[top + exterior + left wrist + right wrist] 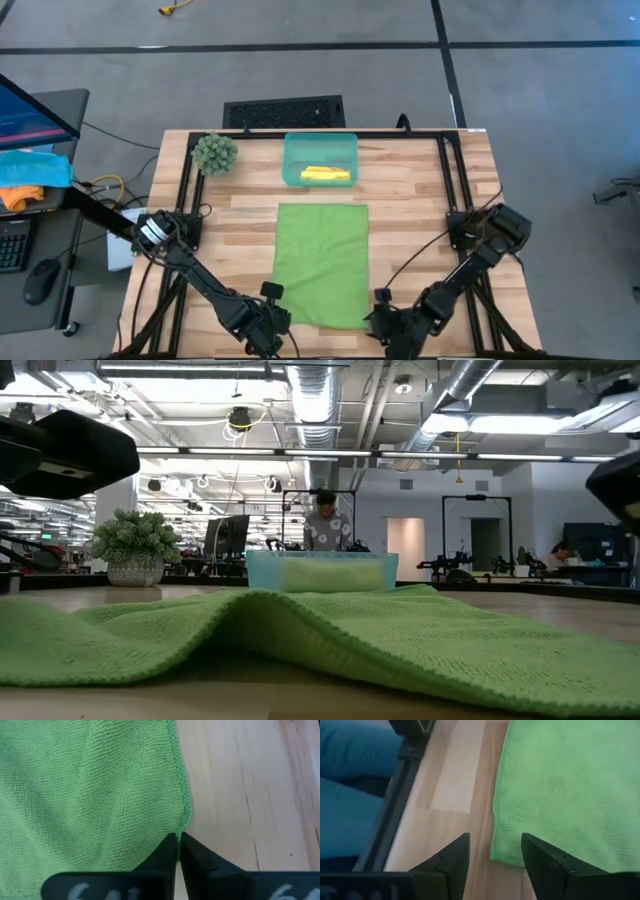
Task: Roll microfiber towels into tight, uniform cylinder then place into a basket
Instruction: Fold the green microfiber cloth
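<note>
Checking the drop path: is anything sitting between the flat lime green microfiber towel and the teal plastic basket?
Nothing visible. Only bare wood table separates the lime green microfiber towel from the translucent teal plastic basket. A rolled yellow towel already lies inside, and the fuzzy green plant stands off to the basket's side.

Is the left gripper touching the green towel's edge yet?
Touching. The left wrist view shows the left gripper shut, tips pinching the green towel at its hem.
</note>
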You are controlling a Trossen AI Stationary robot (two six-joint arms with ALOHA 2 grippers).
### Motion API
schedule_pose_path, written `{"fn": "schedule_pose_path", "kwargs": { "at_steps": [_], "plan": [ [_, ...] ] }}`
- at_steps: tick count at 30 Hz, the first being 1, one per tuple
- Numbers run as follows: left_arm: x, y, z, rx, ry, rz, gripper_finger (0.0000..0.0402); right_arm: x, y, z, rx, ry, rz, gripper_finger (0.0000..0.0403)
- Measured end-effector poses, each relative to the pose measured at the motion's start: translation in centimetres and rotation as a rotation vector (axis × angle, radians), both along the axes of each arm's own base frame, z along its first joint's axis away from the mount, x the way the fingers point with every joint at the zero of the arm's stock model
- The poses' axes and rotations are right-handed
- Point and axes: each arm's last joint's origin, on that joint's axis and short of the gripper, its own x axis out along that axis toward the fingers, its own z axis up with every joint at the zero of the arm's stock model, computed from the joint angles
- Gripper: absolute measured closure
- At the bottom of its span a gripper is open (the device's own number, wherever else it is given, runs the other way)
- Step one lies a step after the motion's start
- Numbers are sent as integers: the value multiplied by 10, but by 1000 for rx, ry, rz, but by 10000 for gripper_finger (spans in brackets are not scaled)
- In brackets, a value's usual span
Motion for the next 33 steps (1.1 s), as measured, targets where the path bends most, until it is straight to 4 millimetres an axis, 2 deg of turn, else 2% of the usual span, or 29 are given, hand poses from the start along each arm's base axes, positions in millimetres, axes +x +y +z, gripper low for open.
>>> {"fn": "schedule_pose_path", "kwargs": {
  "at_steps": [9,12,15,20,22,28,33],
  "plan": [
    [0,0,0,-2,-1,8,391,6,0,-13,-8,43,-36,209],
    [-1,1,0,1,7,18,391,5,0,-13,-10,51,-36,226],
    [-1,1,0,2,6,19,391,5,-1,-13,-13,55,-35,268],
    [-1,1,0,19,-12,25,391,5,-2,-13,-13,63,-32,367],
    [-1,0,0,23,-16,24,391,5,-1,-12,-15,64,-32,390],
    [-4,-3,1,17,-17,27,391,12,7,-2,-47,92,-2,386],
    [-3,-9,14,26,-11,37,391,18,15,17,-109,121,9,394]
  ]
}}
